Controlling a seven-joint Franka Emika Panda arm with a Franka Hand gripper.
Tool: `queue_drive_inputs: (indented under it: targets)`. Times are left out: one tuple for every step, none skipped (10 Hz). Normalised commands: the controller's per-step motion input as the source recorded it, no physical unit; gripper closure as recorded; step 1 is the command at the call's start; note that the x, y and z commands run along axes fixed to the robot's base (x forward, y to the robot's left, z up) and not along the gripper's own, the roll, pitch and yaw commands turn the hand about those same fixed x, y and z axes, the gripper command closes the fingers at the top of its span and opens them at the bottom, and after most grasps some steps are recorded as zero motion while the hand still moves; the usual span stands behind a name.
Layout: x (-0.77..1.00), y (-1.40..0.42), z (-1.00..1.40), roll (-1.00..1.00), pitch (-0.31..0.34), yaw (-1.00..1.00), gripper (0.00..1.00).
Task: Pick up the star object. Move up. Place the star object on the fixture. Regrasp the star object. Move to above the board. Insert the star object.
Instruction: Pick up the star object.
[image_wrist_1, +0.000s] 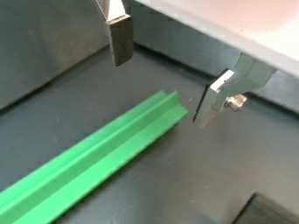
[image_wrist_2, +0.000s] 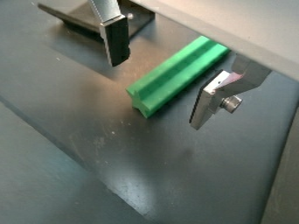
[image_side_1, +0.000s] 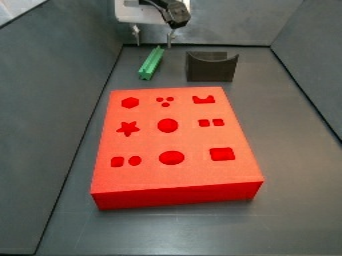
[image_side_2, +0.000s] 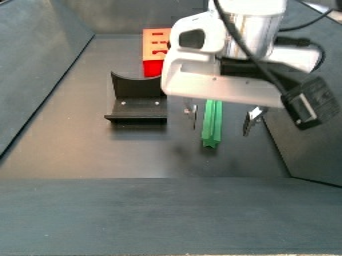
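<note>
The star object (image_wrist_2: 176, 74) is a long bright green prism lying flat on the dark floor; it shows in both wrist views (image_wrist_1: 100, 153) and both side views (image_side_1: 151, 62) (image_side_2: 211, 126). My gripper (image_wrist_2: 158, 93) is open, one silver finger (image_wrist_2: 117, 44) on each side of one end of the star, not touching it; it also shows in a wrist view (image_wrist_1: 162, 92) and in both side views (image_side_2: 219, 120) (image_side_1: 163, 30). The dark fixture (image_side_1: 210, 66) stands beside the star (image_side_2: 134, 100). The red board (image_side_1: 174, 140) lies apart (image_side_2: 158, 45).
Grey walls enclose the floor; one wall (image_wrist_1: 222, 22) stands close behind the gripper and the star's end. In a wrist view the fixture's base (image_wrist_2: 82, 22) sits just beyond one finger.
</note>
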Motion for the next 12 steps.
queue_drive_inputs:
  targets:
    - [0.0, 0.0, -0.37, 0.05, -0.104, 0.0, 0.0]
    - [0.0, 0.0, -0.02, 0.0, -0.004, 0.0, 0.0]
    - [0.0, -0.05, -0.43, 0.06, -0.151, 0.0, 0.0]
    - [0.0, 0.0, -0.34, 0.0, -0.193, 0.0, 0.0]
    - [0.0, 0.0, -0.18, 0.0, -0.164, 0.0, 0.0]
    - [0.0, 0.0, 0.0, 0.0, -0.004, 0.0, 0.0]
    - [0.0, 0.0, 0.0, 0.0, 0.0, 0.0, 1.0]
    - [0.0, 0.0, 0.0, 0.0, 0.0, 0.0, 1.0]
    - [0.0, 0.03, 0.0, -0.03, 0.0, 0.0, 1.0]
    - [0.0, 0.02, 0.0, -0.01, 0.0, 0.0, 1.0]
    - [0.0, 0.0, -0.02, 0.0, 0.0, 0.0, 1.0]
    - [0.0, 0.0, -0.09, 0.01, 0.0, 0.0, 1.0]
